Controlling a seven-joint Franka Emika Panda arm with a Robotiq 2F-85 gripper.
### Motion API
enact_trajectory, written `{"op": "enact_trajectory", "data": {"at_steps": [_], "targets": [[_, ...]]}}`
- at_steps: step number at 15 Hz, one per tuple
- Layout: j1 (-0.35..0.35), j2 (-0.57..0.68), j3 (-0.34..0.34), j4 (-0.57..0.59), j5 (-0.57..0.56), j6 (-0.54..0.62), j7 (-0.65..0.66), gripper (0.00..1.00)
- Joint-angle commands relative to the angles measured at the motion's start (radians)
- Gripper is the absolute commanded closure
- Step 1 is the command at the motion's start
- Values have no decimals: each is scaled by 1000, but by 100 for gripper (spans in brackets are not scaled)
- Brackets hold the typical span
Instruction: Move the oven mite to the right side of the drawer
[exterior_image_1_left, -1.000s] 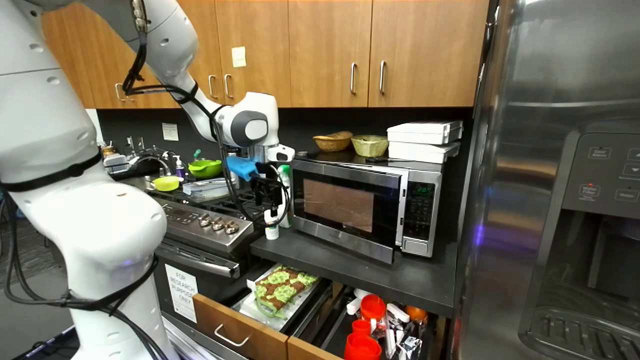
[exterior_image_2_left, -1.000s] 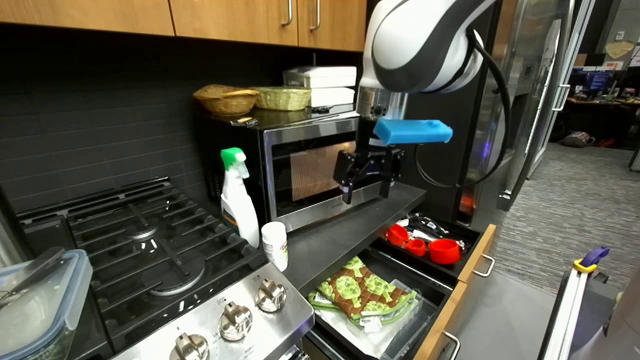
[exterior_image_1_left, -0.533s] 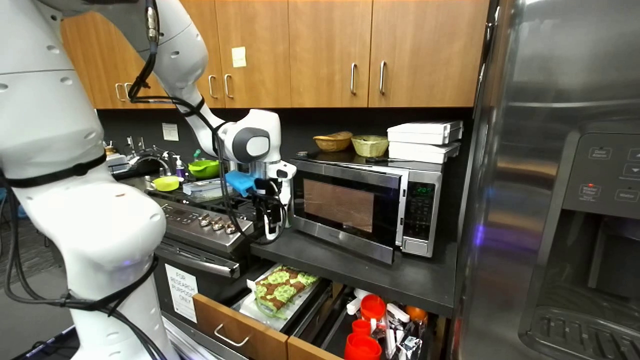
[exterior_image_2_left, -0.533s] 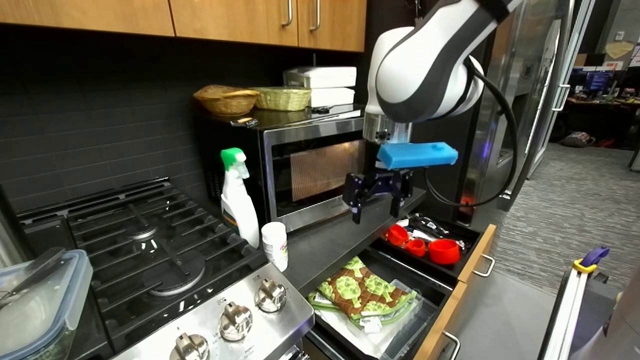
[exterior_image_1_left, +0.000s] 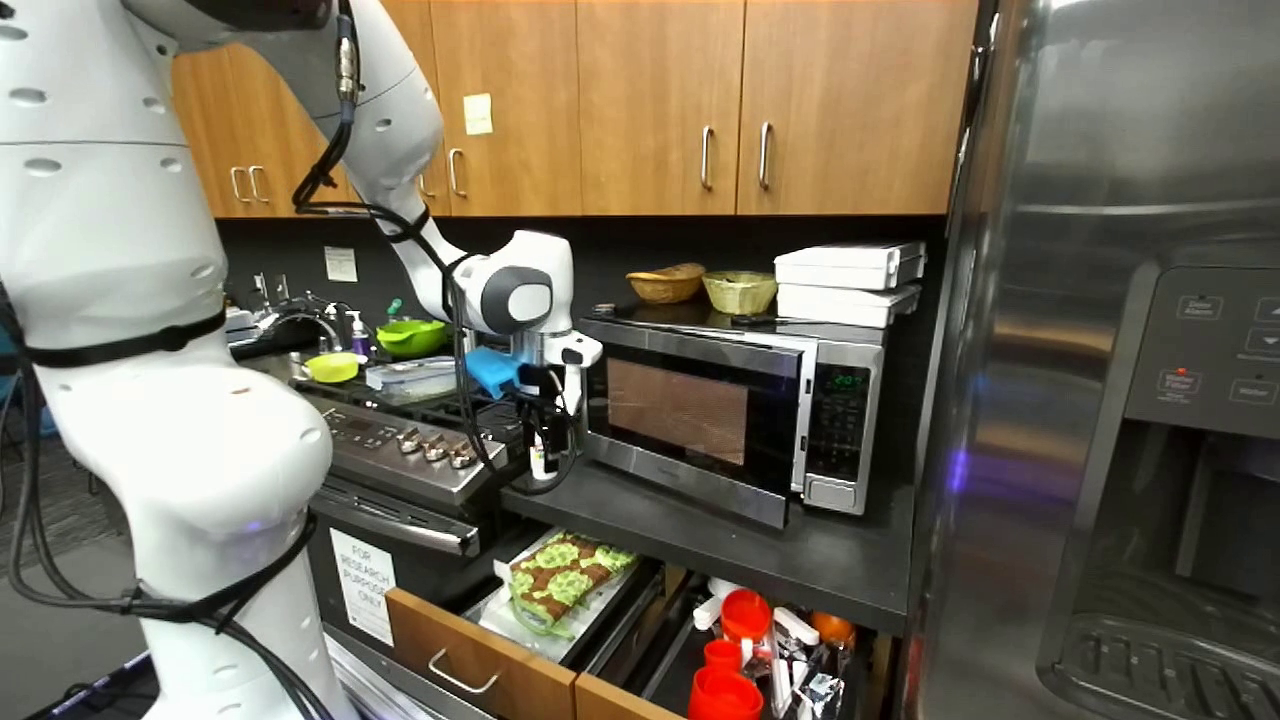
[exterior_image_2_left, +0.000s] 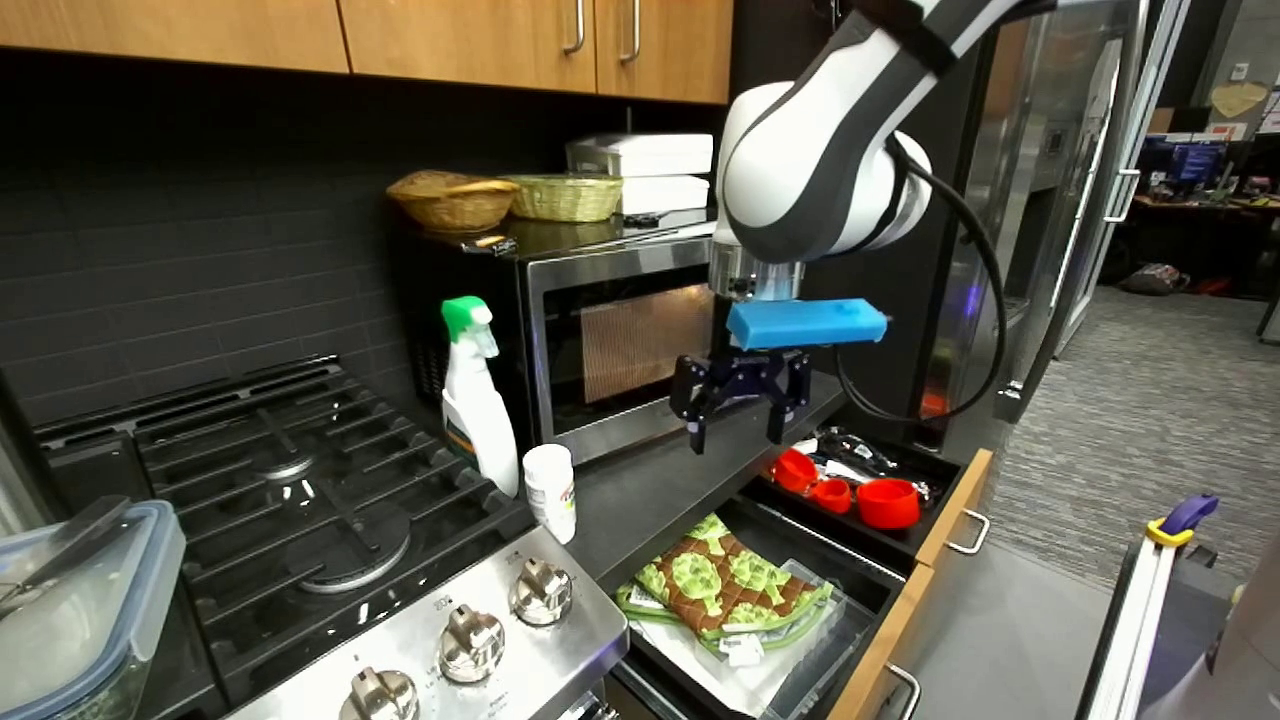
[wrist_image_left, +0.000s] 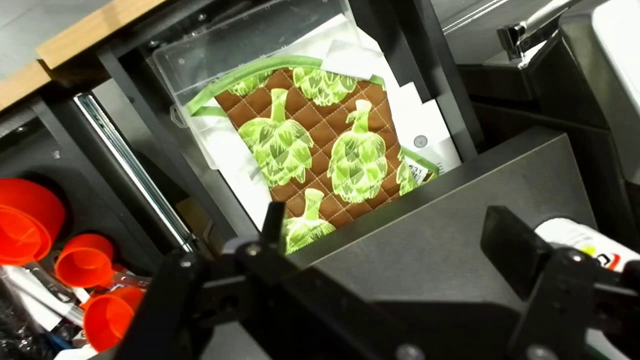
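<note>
Brown quilted cloth, diamond stitching, leafy green artichokes — there's the oven mitt (wrist_image_left: 320, 140), lying in the pulled-out drawer (exterior_image_1_left: 525, 675) with the plain wood front, a white sheet (wrist_image_left: 425, 120) and clear plastic tray (wrist_image_left: 220, 60) showing around its edges. Next drawer (exterior_image_1_left: 610, 700) over, rounded red measuring cups (exterior_image_2_left: 888, 503). And the gripper (exterior_image_2_left: 737, 432) — angular black fingers spread wide apart, hanging in open air near the smooth dark countertop (exterior_image_1_left: 690, 525).

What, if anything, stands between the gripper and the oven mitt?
The black countertop: in the wrist view, its front edge hides one end of the artichoke-print oven mitt. Most of the mitt lies exposed in the drawer; nothing else visible blocks the gripper.
</note>
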Motion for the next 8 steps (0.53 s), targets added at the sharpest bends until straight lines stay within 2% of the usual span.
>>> {"op": "enact_trajectory", "data": {"at_steps": [1,8], "targets": [[-3,57,-18,71,-23,-10,51,0],[9,94,-35,132,16,-65,64,0]]}}
